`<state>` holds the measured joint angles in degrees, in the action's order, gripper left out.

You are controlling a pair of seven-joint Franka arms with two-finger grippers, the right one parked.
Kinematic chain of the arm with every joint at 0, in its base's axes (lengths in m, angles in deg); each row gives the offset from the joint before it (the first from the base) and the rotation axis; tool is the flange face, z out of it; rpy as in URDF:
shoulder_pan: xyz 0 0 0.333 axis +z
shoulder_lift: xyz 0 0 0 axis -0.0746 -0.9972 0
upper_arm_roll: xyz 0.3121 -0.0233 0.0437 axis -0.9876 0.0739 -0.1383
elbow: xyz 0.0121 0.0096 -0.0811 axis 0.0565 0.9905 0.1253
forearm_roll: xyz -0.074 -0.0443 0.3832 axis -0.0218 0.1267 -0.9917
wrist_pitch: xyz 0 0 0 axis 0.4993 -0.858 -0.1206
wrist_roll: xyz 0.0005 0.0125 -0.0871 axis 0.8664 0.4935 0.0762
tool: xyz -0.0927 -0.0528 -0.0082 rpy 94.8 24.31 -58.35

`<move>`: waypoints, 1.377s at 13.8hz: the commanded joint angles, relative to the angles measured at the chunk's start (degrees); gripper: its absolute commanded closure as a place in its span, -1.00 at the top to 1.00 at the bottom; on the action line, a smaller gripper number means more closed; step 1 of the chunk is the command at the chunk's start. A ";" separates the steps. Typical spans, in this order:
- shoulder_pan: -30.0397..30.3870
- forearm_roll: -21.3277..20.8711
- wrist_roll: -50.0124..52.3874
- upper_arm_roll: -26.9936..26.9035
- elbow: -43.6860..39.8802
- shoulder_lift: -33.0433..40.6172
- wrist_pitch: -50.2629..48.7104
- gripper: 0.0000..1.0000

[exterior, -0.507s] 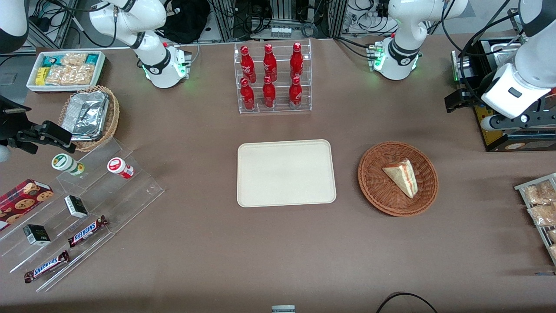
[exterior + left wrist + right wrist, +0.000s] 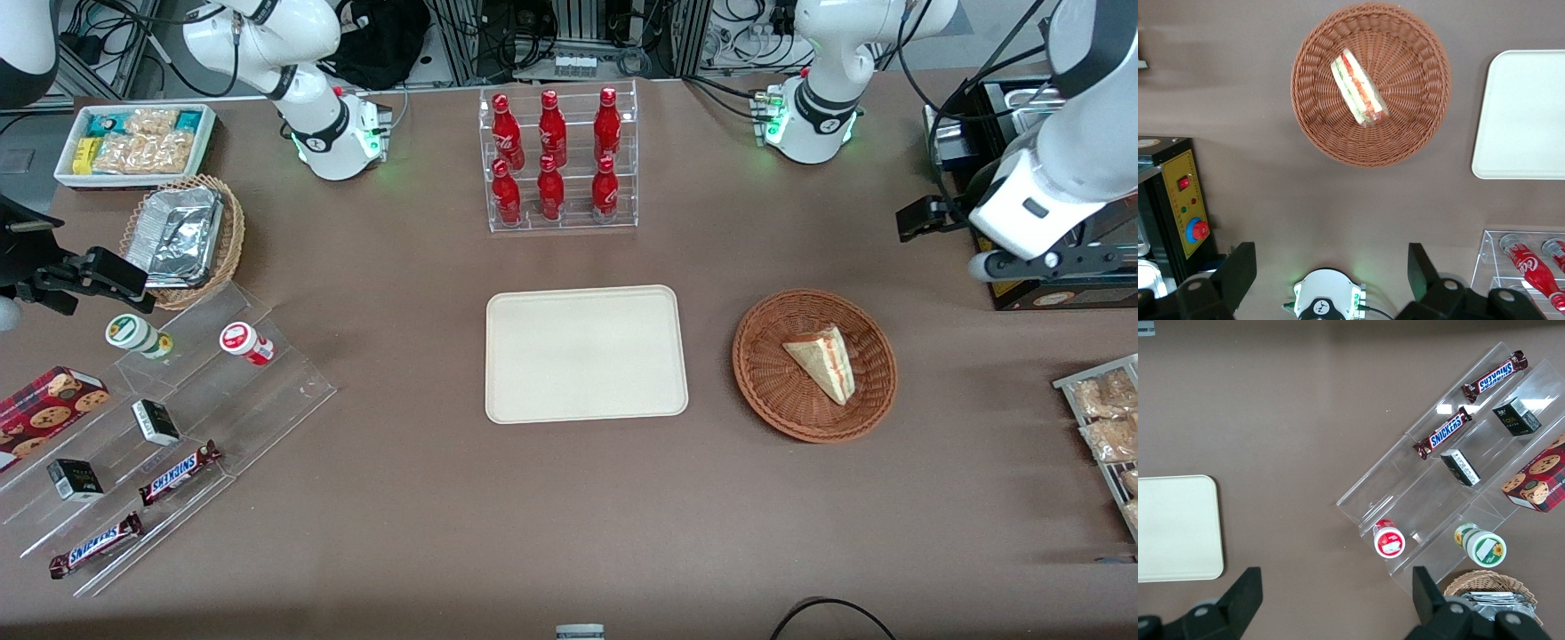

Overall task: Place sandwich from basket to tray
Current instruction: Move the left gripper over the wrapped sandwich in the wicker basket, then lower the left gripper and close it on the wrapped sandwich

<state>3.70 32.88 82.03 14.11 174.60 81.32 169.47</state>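
You have one sandwich (image 2: 822, 360) in one basket (image 2: 766, 378), one bare tray (image 2: 586, 354); gripper (image 2: 1331, 277) spread wide, upper right of front frame.

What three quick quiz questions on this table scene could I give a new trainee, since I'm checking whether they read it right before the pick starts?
1. True or false: the sandwich lies in the basket.
2. How many red bottles stand in the clear rack?
3. Where is the gripper? A) shut on the sandwich B) open, above the table, farther from the front camera than the basket C) resting on the tray

Key: 1 true. 2 six. 3 B: the wrist view shows the fingers spread with nothing between them, and the tray holds nothing yet.
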 commanded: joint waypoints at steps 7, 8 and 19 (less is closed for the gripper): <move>-0.04 0.33 0.73 0.37 20.93 0.82 23.43 1.00; -0.04 0.33 0.82 0.37 23.21 0.64 27.03 1.00; -1.08 0.41 27.92 0.46 35.71 -3.74 52.80 1.00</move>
<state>3.54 33.05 101.43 14.41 209.28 78.33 219.00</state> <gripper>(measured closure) 0.000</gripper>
